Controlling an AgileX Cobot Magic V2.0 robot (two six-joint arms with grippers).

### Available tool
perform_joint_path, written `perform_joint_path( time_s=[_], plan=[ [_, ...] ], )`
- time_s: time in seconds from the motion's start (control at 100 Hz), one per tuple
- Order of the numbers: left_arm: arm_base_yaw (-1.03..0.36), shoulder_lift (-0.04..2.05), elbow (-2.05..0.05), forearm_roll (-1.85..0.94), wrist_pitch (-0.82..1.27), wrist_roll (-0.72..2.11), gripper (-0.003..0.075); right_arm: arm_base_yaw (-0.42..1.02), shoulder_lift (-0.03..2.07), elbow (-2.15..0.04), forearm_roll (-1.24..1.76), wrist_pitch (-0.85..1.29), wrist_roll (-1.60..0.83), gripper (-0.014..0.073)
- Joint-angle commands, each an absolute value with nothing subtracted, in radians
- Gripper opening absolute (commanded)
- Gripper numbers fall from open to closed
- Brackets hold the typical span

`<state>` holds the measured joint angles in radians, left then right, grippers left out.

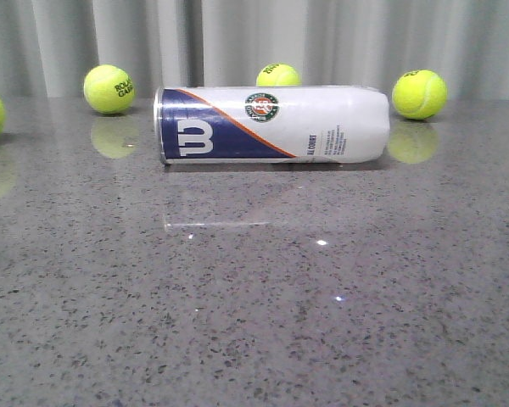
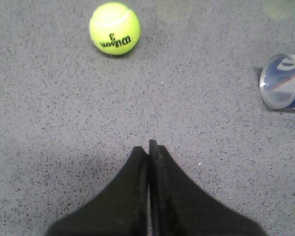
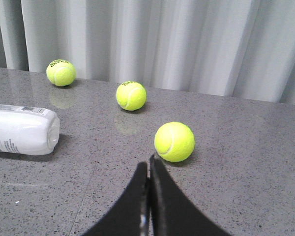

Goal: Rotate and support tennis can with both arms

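Tennis can [image 1: 271, 124] lies on its side at 12 o'clock on the table [image 1: 254, 322], untouched. Left gripper [image 2: 148, 147] and right gripper [image 3: 148, 164] fingers both pressed together, holding nothing. Approach one arm per end, avoiding nearby balls [image 3: 174, 141].

Speckled table [image 1: 263, 322] — can [image 1: 271, 124], balls [image 1: 109, 88].

The can [image 1: 271, 125] is white, with a navy section bearing a white "W", an orange diagonal stripe and a round green emblem. The balls [image 1: 109, 89] are yellow-green with black lettering. The table [image 1: 254, 305] is grey, speckled with black. The curtain [image 3: 187, 44] is pale grey-white. Both grippers [image 2: 148, 147] [image 3: 149, 164] are black.
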<state>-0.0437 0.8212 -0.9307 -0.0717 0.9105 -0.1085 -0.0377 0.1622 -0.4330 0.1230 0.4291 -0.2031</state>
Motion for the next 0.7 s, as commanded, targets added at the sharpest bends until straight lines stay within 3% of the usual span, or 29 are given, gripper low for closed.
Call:
perform_joint_path(
  time_s=[0.0,0.13,0.3,0.37,0.43,0.69],
  plan=[
    [-0.042,0.836,-0.967,-0.078,0.859,-0.093,0.0004,-0.044,0.173,-0.457,0.131,0.347,-0.202,-0.0068],
    [-0.042,0.845,-0.967,-0.078,0.865,-0.073,0.0156,-0.044,0.173,-0.457,0.131,0.347,-0.202,-0.0068],
    [-0.042,0.85,-0.961,-0.078,0.877,-0.073,0.0526,-0.044,0.173,-0.457,0.131,0.347,-0.202,-0.0068],
    [-0.042,0.853,-0.959,-0.089,0.881,-0.073,0.0634,-0.044,0.173,-0.457,0.131,0.347,-0.202,-0.0068],
    [-0.042,0.858,-0.959,-0.119,0.876,-0.073,0.0668,-0.044,0.173,-0.457,0.131,0.347,-0.202,-0.0068],
    [-0.042,0.958,-0.959,-0.514,0.783,0.159,0.0667,-0.044,0.173,-0.457,0.131,0.348,-0.202,-0.0068]
  ],
)
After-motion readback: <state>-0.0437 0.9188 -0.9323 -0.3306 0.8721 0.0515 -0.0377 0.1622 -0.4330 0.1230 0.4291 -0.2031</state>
